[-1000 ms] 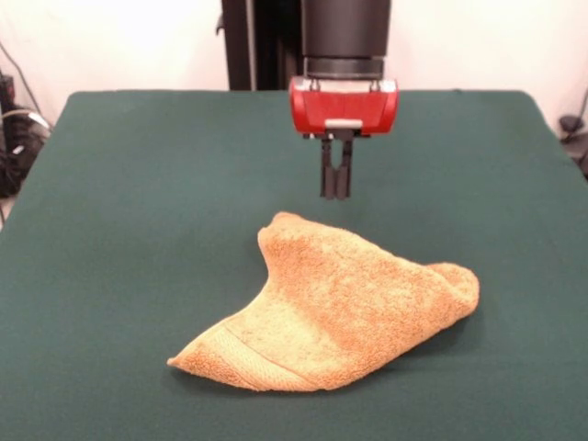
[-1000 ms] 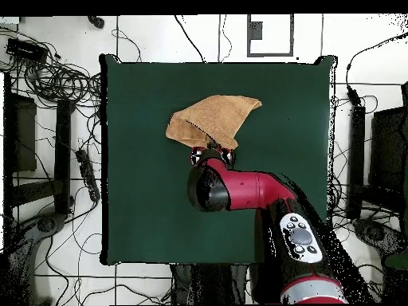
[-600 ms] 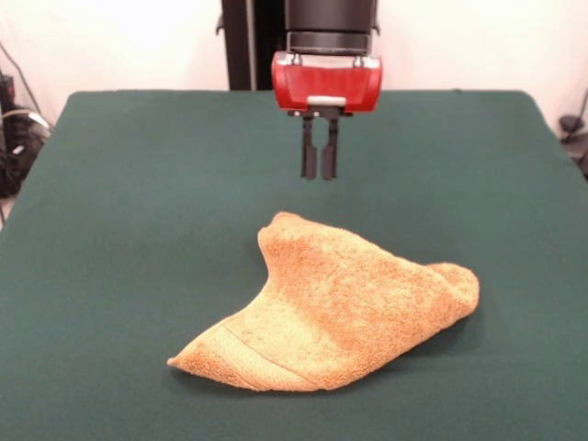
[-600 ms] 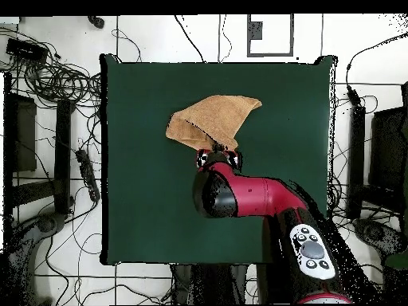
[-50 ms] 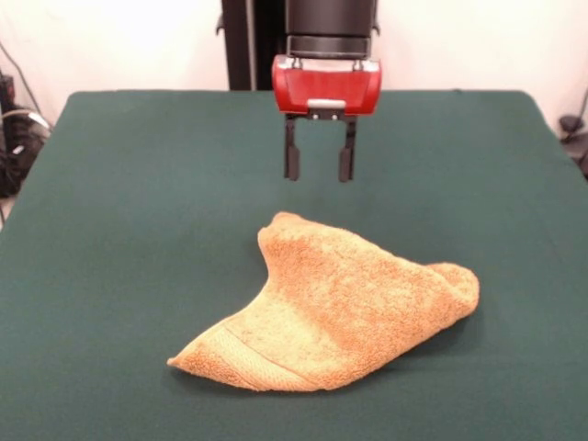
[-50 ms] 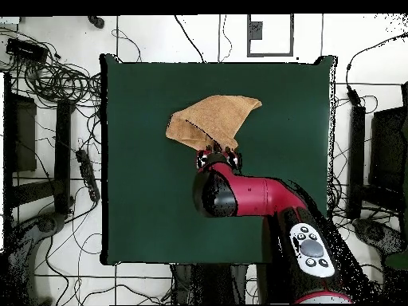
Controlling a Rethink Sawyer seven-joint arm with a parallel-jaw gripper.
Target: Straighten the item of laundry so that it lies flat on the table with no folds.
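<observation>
Towel [image 5: 340, 308] (orange-tan terry) folded triangular, gripper [image 5: 320, 175] spread above

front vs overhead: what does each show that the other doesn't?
Front only: the gripper with its fingers spread, hanging above the table behind the towel's far corner, holding nothing; the woven band along the towel's near left edge; the raised fold at its right end.

Overhead only: the whole red arm reaching over the table, the full table outline, and the cables on the floor around it.

Both: the towel folded into a rough triangle, not flat, with the gripper near one corner.
</observation>
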